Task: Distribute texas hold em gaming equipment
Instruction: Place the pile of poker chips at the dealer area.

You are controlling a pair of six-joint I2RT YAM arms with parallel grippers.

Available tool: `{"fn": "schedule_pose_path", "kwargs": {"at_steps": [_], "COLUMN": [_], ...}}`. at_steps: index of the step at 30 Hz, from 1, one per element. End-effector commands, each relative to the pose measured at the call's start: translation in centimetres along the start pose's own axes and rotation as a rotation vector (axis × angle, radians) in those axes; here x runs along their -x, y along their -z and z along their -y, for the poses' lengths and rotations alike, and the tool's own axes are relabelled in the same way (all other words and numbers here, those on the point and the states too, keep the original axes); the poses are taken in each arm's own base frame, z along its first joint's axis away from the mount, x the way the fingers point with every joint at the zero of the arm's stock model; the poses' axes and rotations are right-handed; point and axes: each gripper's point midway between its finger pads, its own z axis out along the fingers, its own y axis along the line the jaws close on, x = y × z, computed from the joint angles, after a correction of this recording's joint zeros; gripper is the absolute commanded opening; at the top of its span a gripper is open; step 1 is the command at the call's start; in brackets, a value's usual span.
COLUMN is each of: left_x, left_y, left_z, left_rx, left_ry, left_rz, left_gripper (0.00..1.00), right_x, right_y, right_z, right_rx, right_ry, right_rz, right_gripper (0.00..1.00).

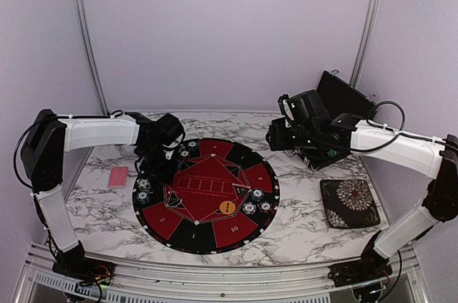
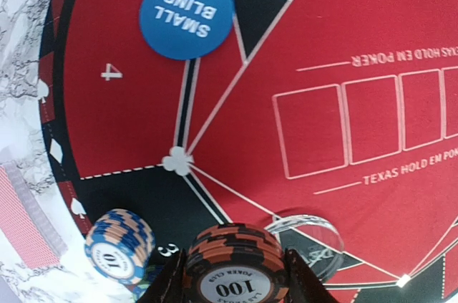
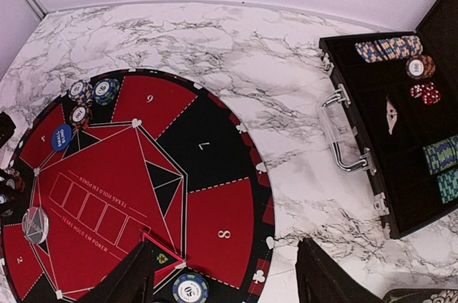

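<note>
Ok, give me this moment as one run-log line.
left gripper: shut on orange-and-black 100 chip stack, over round poker mat | right gripper: open, empty, above mat's edge | open chip case: chips remain

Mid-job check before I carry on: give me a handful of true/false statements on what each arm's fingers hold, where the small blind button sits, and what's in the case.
1. The left gripper is shut on an orange and black chip stack marked 100. True.
2. The right gripper carries a playing card. False: its fingers stand apart with nothing between them.
3. The blue small blind button lies beside the 4 on the round mat. True.
4. The black case is closed. False: it lies open, with chips in its compartments.
5. A light blue chip stack stands beside the held stack. True.
</note>
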Motion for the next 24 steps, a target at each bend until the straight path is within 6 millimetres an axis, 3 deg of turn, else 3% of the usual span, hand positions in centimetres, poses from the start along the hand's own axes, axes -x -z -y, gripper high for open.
{"fn": "schedule_pose_path", "kwargs": {"at_steps": [1, 24], "left_x": [-0.2, 1.2], "left_y": [0.3, -2.5], "left_z": [-1.7, -4.3], "left_rx": [0.032, 0.060], "left_ry": [-0.010, 0.001], "left_rz": [-0.011, -0.048], "left_gripper": [0.30, 0.30], "right_x": [0.9, 0.8], "right_y": [0.0, -0.5], "right_z": [-0.2, -0.3], "right_rx": [0.009, 0.008], "right_ry": [-0.017, -0.017], "right_rz": [0.015, 0.007], "right_gripper": [0.65, 0.65]}}
